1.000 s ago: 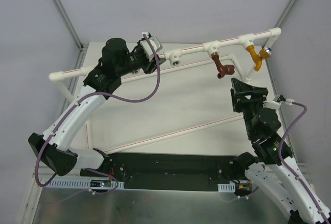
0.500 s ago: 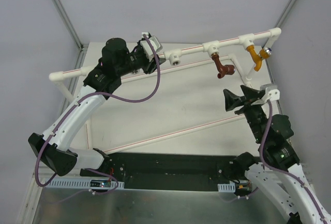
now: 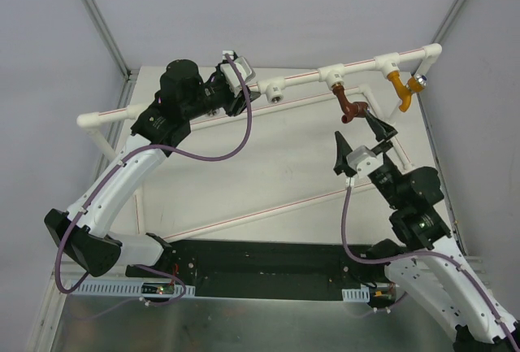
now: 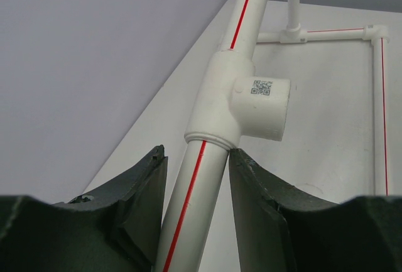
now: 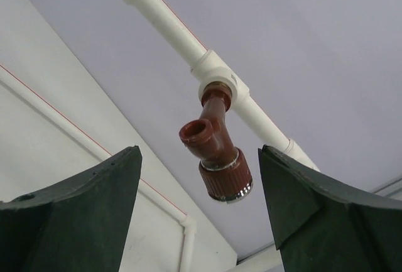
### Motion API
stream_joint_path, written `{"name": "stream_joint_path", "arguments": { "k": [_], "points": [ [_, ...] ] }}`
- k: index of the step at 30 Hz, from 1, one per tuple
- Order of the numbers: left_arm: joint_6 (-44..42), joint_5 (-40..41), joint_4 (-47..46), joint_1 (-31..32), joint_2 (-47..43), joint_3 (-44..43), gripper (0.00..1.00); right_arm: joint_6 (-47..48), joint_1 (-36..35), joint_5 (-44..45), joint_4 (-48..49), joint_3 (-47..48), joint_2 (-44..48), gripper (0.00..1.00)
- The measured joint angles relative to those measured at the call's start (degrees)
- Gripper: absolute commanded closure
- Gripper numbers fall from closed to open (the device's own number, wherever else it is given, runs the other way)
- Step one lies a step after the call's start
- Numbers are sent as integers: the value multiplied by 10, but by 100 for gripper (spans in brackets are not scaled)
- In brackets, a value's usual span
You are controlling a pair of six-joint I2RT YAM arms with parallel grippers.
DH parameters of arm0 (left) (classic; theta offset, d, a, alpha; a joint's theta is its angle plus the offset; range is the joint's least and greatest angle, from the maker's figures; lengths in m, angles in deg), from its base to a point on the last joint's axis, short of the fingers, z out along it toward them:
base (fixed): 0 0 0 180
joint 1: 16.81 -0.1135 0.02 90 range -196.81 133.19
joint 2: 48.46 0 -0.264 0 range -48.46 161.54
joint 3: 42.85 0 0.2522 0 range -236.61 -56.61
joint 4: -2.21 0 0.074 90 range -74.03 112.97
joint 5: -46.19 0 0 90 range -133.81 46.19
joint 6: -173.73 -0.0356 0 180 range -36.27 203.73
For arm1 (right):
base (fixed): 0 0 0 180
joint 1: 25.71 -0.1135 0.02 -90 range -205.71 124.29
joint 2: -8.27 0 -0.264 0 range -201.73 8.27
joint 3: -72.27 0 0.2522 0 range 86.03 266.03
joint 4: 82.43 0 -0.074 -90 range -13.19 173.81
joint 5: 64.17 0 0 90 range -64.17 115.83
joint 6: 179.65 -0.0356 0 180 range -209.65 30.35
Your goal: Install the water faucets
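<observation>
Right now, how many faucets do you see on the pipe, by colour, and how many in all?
Reddish-brown faucet: 1
Orange-yellow faucet: 1
Total: 2

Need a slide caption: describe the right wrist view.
Open right gripper lined up on the dark reddish-brown bent plastic faucet hanging from a white tee socket on the red-striped white pipe.
</observation>
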Motion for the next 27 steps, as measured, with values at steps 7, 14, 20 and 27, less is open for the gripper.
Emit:
{"name": "stream_joint_path", "arguments": {
  "k": [7,14,20,27],
  "points": [
    [0,0,0,0,0,0,100,75,0,-14,14,33,-72,18],
    [0,0,0,0,0,0,100,112,0,-7,18,48,-124,25],
    [0,0,0,0,0,0,100,131,0,10,32,53,-156,44],
    [0,0,0,0,0,0,100,119,2,33,78,53,-165,75]
  ]
}}
